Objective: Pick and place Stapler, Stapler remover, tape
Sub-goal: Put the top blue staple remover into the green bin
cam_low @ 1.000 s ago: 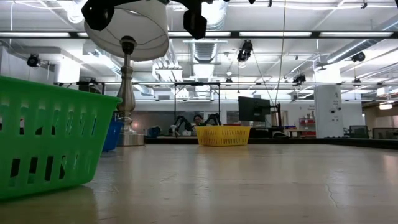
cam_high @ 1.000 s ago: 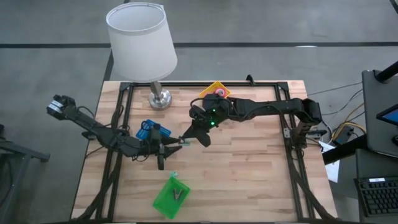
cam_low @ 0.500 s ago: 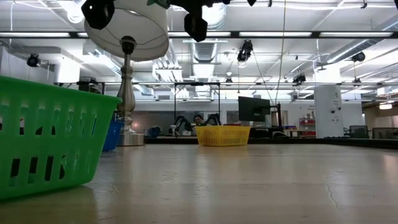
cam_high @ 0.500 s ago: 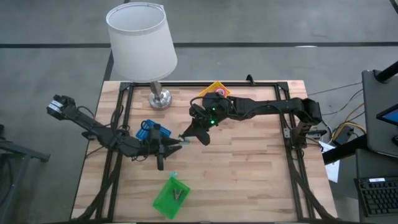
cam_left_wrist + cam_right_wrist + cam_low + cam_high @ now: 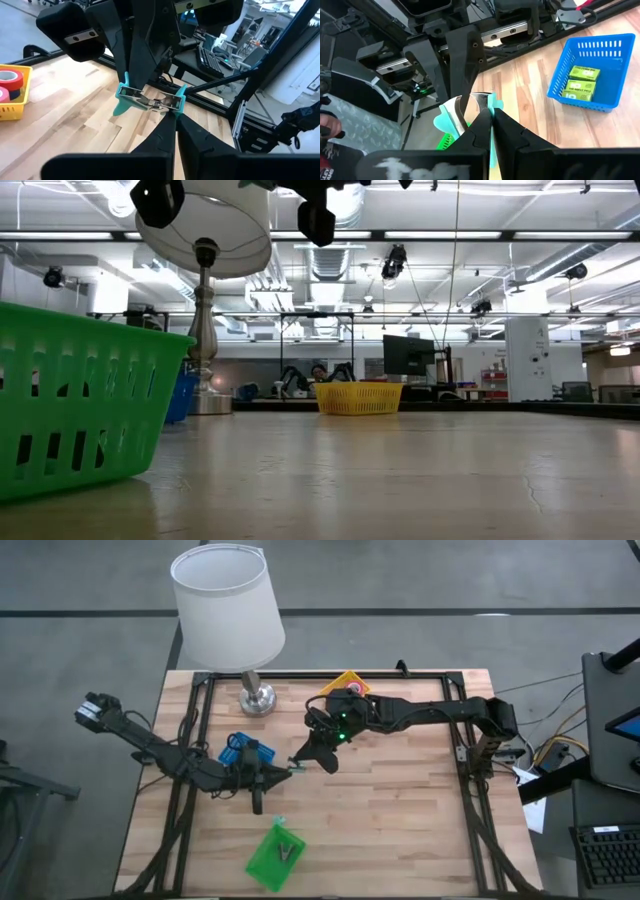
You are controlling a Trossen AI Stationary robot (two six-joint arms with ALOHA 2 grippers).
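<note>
Above the desk (image 5: pixel 400 810), both tools pinch one teal staple remover (image 5: pixel 149 98). The left tool (image 5: pixel 283 773) is clamped on one end. The right tool (image 5: pixel 303 753) is clamped on the other.

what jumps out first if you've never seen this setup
Both tools meet above the table's middle, each pinching an end of a teal staple remover: the left tool from the left, the right tool from the back right. A big white lamp towers at the back left corner. Three baskets follow: blue beside the left arm, yellow with tape at the back, green at the front.
</note>
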